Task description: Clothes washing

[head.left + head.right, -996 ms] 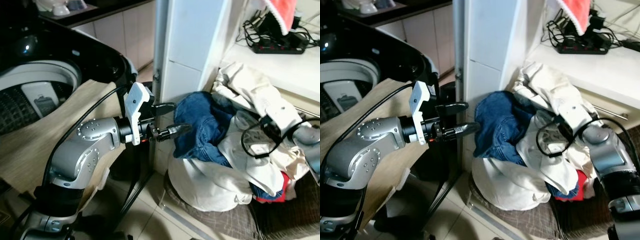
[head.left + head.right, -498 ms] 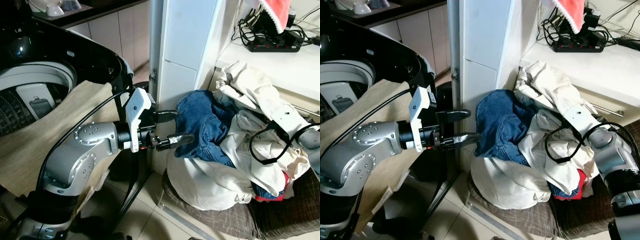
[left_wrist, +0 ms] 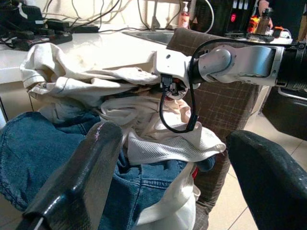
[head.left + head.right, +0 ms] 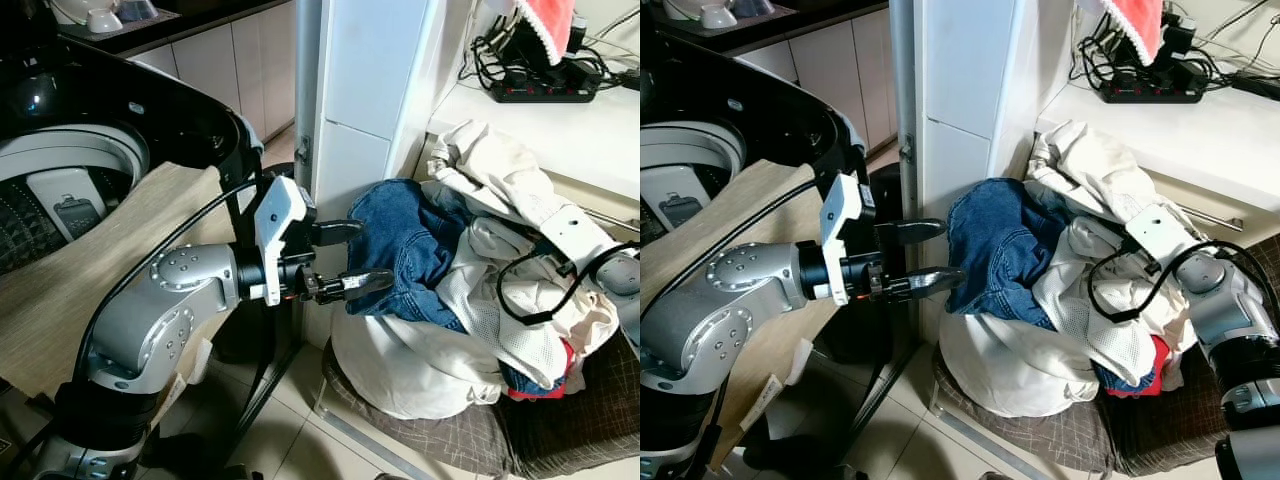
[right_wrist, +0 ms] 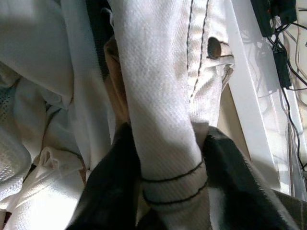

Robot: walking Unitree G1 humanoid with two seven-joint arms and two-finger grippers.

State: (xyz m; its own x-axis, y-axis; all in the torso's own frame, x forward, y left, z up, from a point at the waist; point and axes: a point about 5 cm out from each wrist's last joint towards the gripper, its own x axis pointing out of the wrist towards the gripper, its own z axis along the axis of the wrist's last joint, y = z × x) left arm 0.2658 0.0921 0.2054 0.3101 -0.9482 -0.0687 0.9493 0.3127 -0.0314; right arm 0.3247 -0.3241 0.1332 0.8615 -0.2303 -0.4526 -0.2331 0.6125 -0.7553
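Several garments heaped on brown checked chair (image 4: 560, 440) below white counter (image 4: 590, 130): blue jeans (image 4: 410, 250) on pile's near-left flank, cream jacket (image 4: 510, 190) on top. Judgement: denim soft, limp, fairly heavy; best gripped at bunched fold on left edge. Left pincer (image 4: 350, 258) open, empty, fingertips just beside jeans. Right pincer (image 5: 158, 191) closed on cream jacket's seamed fold. Washing machine (image 4: 70, 170) to robot's left.

My right hand (image 5: 163, 158) is burying itself in the laundry pile (image 4: 480, 290), so the head views are hiding its fingers under a cream garment (image 5: 163, 96) whose full shape I cannot tell. The washing machine (image 4: 70, 190) is running off the picture's edge, and the red cloth (image 4: 545, 20) is getting cropped above the counter (image 4: 580, 125).
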